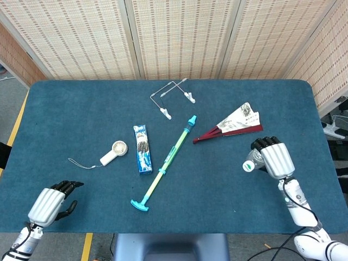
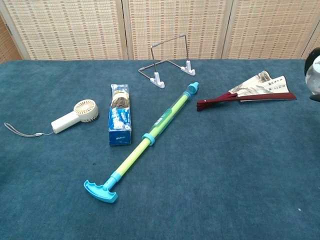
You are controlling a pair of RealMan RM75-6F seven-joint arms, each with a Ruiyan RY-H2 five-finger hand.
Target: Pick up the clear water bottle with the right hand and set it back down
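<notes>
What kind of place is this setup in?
Probably a lab or robot test room, not a home: a table covered in blue felt, woven folding screens closing it off behind, and unrelated items laid out like test props, such as a handheld fan and a folding paper fan.

No legible text, brand, number or sign anywhere. Printing on blue snack packet [image 2: 119, 121], left of centre: too small to read. Pattern or script on folded paper fan [image 2: 250, 91], at 2 o'clock: indistinct. Label band on long water-squirter tube [image 2: 161, 120], centre: unreadable.
</notes>
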